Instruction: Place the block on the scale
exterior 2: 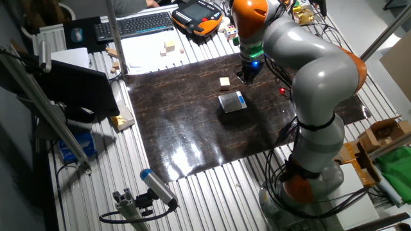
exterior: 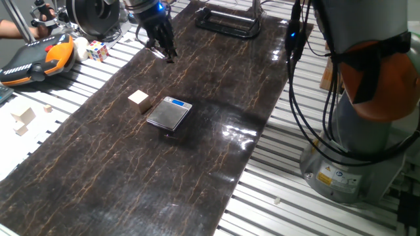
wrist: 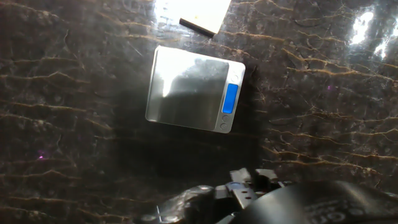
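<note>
The block (exterior: 138, 99), a small tan wooden cube, rests on the dark marbled mat just left of the scale (exterior: 169, 113). The two are close but apart. The scale is flat and silver-grey with a blue display strip at its far end. My gripper (exterior: 168, 56) hangs above the mat well behind both, empty, its fingers looking slightly apart. In the other fixed view the block (exterior 2: 224, 81), scale (exterior 2: 232, 101) and gripper (exterior 2: 247, 76) show together. The hand view looks down on the scale (wrist: 194, 89), with the block (wrist: 200, 14) cut off at the top edge.
A Rubik's cube (exterior: 97, 50), an orange teach pendant (exterior: 39, 59) and pale wood pieces (exterior: 25, 118) lie left of the mat. A black frame (exterior: 226, 23) stands at the back. The robot base (exterior: 367, 131) and its cables stand on the right.
</note>
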`<state>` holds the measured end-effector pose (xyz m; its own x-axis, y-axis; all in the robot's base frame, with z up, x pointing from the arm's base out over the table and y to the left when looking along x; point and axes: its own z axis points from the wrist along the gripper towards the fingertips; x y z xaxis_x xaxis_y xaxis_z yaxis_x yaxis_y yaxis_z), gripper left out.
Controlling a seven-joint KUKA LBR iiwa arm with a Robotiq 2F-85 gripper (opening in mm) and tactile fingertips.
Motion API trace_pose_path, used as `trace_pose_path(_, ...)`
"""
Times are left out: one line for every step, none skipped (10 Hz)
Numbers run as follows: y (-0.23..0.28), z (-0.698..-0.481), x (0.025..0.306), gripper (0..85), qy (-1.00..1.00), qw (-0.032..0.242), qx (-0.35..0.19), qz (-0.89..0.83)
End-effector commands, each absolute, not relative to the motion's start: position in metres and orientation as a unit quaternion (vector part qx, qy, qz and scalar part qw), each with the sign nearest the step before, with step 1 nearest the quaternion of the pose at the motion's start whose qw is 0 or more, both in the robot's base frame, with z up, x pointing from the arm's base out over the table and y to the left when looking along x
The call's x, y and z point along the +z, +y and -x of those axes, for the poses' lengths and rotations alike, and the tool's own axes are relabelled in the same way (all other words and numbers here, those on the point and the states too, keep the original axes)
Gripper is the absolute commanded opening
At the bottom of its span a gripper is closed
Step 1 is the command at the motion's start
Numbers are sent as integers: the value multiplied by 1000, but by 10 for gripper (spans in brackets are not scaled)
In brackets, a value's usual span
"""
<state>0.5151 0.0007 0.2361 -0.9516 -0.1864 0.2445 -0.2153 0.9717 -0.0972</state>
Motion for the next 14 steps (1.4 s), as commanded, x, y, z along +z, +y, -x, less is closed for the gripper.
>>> trace_pose_path(1,-515,236,23,-986,118,61,-102)
trace_pose_path(1,-515,236,23,-986,118,61,-102)
trace_pose_path(1,-515,236,23,-986,118,61,-102)
trace_pose_path(1,-515,236,23,-986,118,61,-102)
trace_pose_path(1,-515,236,23,-986,118,61,-103)
trace_pose_path(1,-515,236,23,-986,116,61,-104)
trace_pose_path(1,-515,236,23,-986,116,60,-106)
trace_pose_path(1,-515,236,23,-986,115,60,-108)
trace_pose_path(1,-515,236,23,-986,116,60,-108)
trace_pose_path(1,-515,236,23,-986,116,60,-104)
trace_pose_path(1,-515,236,23,-986,116,60,-105)
trace_pose_path(1,-515,236,23,-986,116,60,-105)
trace_pose_path(1,-515,236,20,-987,115,61,-96)
trace_pose_path(1,-515,236,20,-991,91,53,-82)
